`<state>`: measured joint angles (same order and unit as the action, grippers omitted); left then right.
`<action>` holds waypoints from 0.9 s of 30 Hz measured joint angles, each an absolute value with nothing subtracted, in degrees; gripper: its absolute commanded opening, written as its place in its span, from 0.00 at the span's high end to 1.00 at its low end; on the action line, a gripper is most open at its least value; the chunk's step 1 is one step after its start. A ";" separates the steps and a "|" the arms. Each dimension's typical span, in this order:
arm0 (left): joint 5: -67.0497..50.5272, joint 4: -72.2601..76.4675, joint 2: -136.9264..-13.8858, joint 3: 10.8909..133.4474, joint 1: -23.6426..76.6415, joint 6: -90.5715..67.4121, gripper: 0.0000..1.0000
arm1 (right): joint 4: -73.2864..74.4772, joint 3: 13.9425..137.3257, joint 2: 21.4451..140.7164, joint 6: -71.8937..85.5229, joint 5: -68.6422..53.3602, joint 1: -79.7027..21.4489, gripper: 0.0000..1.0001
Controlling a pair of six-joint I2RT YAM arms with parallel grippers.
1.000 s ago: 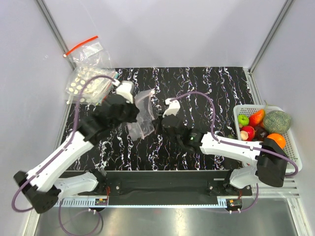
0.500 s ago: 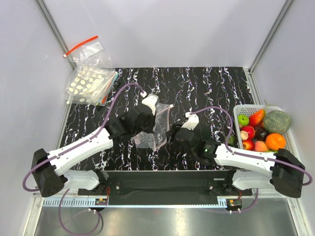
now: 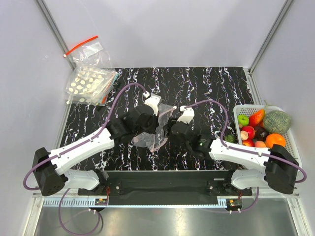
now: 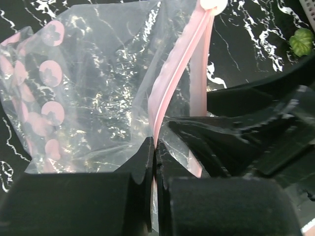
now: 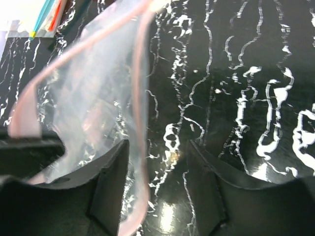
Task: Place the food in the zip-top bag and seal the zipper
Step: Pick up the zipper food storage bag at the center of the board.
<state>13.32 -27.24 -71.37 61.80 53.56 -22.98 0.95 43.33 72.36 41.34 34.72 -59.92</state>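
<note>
**LEFT CLAW PINCHING THE ZIPPER, RIGHT CLAW SPREAD AT THE BAG MOUTH**

Check the left gripper point(image 4: 154, 162) first. Its fingers are pressed together on the zipper point(image 4: 177, 69), with the pink strip pinched between the pads. From that pinch the strip runs away beyond the fingertips and parts into two lips.

The zip-top bag point(image 4: 93, 98) spreads to the left of the strip, clear and crinkled. Pale pink round spots show on its far-left part. You cannot tell whether they sit on the film or show through it.

The right gripper point(image 5: 156, 152) stands just beside the left claw, on its right. Its jaws stand spread. One lip of the zipper runs down between its fingers, close against the left-hand finger, and is not gripped. The other lip arcs away to the left of that claw.

The black marbled table point(image 5: 256, 73) lies under and beyond both claws.

- **Right of the right claw, well apart:** a green bumpy lump point(image 3: 230, 139) lies on the table just beside the white basket point(image 3: 246, 106), outside the bag.
- **Inside that basket:** an orange-red piece point(image 3: 257, 117) lies among round fruits point(image 3: 274, 140).
- **Far left, beyond the left claw:** a stack of dotted bags point(image 3: 88, 83), and past it a clear bag with a red strip point(image 3: 88, 51).
</note>
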 measured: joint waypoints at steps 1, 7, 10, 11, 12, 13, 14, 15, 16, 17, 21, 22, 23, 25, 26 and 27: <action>12.93 -27.16 -71.37 61.80 53.56 -23.00 1.00 | 0.82 43.90 73.06 41.10 34.44 -59.92 0.51; 10.74 -25.54 -71.40 61.80 53.56 -23.83 1.00 | 2.04 44.58 74.76 41.87 34.00 -59.77 0.82; 10.63 -25.08 -71.40 61.80 53.56 -24.01 1.00 | 4.82 44.56 74.76 44.40 33.95 -58.57 0.91; 10.66 -25.02 -71.40 61.80 53.56 -24.01 1.00 | 5.65 44.49 74.76 45.50 33.93 -57.87 0.92; 10.72 -24.99 -71.42 61.80 53.56 -23.99 1.00 | 6.26 44.05 74.74 46.61 33.82 -56.93 0.92; 10.83 -25.04 -71.46 61.89 53.56 -23.99 1.00 | 6.55 43.29 74.65 47.55 33.78 -56.16 0.92; 11.09 -25.21 -71.66 62.11 53.56 -23.94 1.00 | 6.90 42.26 74.52 48.45 33.61 -55.51 0.91; 11.35 -25.32 -71.90 62.48 53.56 -23.90 1.00 | 7.20 40.75 74.39 49.54 33.43 -54.96 0.91; 11.92 -25.65 -72.23 63.02 53.56 -23.79 1.00 | 7.44 39.53 74.19 50.13 33.39 -54.74 0.88; 12.60 -26.06 -72.55 63.61 53.56 -23.70 1.00 | 7.94 38.13 73.91 50.87 33.32 -54.72 0.86; 14.33 -27.64 -73.69 65.76 53.58 -22.79 1.00 | 9.54 35.09 72.16 52.47 33.19 -54.72 0.58; 14.46 -27.66 -73.89 65.98 53.63 -22.59 1.00 | 9.80 34.96 71.46 52.51 33.19 -54.72 0.52; 14.44 -27.64 -74.06 66.19 53.63 -22.39 1.00 | 9.80 34.94 70.85 52.29 33.19 -54.70 0.43; 14.37 -27.24 -74.56 66.43 53.63 -22.24 1.00 | 10.00 34.94 69.06 51.77 33.17 -54.70 0.36; 14.28 -27.14 -74.91 66.57 53.65 -22.22 1.00 | 10.48 34.94 67.90 51.37 33.26 -54.70 0.34; 14.20 -26.81 -75.46 66.70 53.65 -22.20 1.00 | 11.35 35.05 66.70 51.18 33.39 -54.70 0.29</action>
<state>14.20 -26.81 -75.46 66.70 53.65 -22.20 11.35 35.05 66.70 51.18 33.39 -54.70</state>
